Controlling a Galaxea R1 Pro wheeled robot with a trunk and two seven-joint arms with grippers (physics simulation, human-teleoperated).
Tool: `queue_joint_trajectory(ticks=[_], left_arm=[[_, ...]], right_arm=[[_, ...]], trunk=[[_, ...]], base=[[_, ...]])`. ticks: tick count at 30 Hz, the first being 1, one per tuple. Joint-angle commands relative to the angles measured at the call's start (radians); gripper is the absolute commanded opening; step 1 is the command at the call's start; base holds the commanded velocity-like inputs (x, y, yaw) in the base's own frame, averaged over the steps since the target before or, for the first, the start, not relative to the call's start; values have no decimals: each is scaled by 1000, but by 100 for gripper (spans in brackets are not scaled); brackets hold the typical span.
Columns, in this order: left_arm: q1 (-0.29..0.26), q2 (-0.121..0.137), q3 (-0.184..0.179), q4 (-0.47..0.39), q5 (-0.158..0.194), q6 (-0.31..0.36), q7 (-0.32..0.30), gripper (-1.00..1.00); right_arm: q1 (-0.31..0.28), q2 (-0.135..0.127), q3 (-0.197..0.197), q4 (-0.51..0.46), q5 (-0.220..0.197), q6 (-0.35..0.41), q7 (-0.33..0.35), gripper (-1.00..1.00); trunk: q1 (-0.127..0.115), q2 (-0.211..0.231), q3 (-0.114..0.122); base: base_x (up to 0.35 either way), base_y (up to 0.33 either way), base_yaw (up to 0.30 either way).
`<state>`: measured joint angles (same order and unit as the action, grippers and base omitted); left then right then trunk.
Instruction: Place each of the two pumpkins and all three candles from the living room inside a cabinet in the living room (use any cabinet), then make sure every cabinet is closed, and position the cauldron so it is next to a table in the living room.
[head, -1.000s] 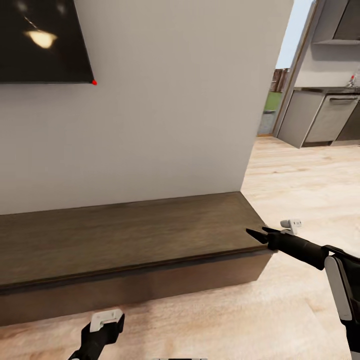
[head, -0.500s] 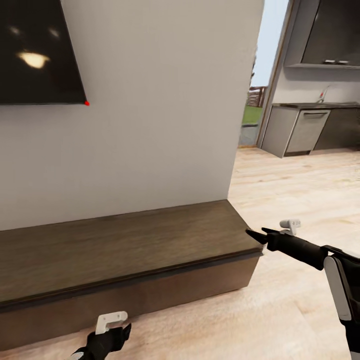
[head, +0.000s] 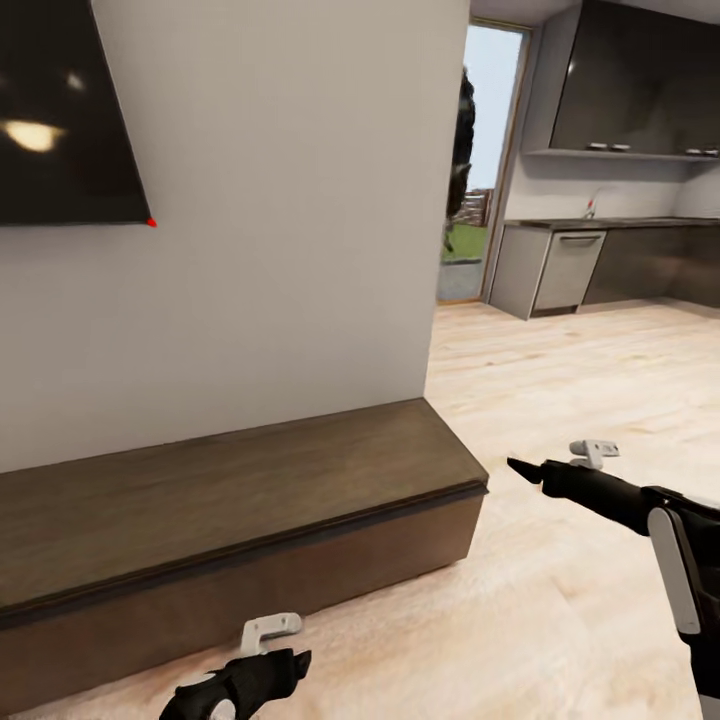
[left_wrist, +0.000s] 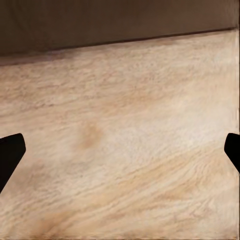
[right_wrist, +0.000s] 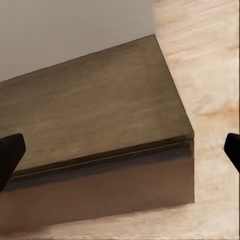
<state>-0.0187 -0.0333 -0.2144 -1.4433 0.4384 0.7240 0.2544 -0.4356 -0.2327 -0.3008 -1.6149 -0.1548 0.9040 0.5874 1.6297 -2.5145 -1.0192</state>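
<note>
- The left tool (head: 262, 672) hangs low over the wooden floor (head: 560, 620), just in front of the cabinet (head: 230, 500). In the left wrist view its two dark fingertips (left_wrist: 10, 155) stand at opposite edges of the picture, spread wide, with bare floor between them and nothing held or touched.
- The right tool (head: 522, 470) hangs in the air past the cabinet's right end, off its front right corner, pointing toward it and touching nothing. In the right wrist view its fingertips (right_wrist: 9, 155) also stand far apart, spread wide and empty, with the cabinet's end (right_wrist: 100, 125) seen between them.
- The cabinet is one long, low, dark-brown unit standing against the pale wall (head: 290, 200), its front flush and closed along the part in view, its top bare.
- Compared with a second ago the whole head view has swung: the cabinet's right end sits further toward the picture's left, and more of the kitchen (head: 600, 250) and the doorway (head: 480, 160) shows. That is the camera turning.
- Against the arms, the left tool now reaches further forward and to the right than before; the right tool keeps much the same pose.
- Counted: two tools, one cabinet, one dark screen (head: 60, 110) on the wall.
</note>
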Motion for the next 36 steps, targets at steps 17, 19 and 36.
queue_joint_trajectory(ticks=[17, 19, 36], left_arm=[[-102, -42, -6, -36, 17, 107, 80, 100], [-133, -52, -7, -38, 19, 159, 82, 100], [-187, -78, -7, -56, 26, 249, 72, 100]], right_arm=[[16, 7, 0, 2, 239, 55, -114, 100], [37, 25, -2, 5, 321, 51, -127, 100], [299, 68, -3, 100, 409, -322, -136, 100]], trunk=[[-1, 0, 19], [-1, 0, 20], [-1, 0, 21]], base=[[-337, 55, -194], [-302, 134, -77], [-275, 168, -10]])
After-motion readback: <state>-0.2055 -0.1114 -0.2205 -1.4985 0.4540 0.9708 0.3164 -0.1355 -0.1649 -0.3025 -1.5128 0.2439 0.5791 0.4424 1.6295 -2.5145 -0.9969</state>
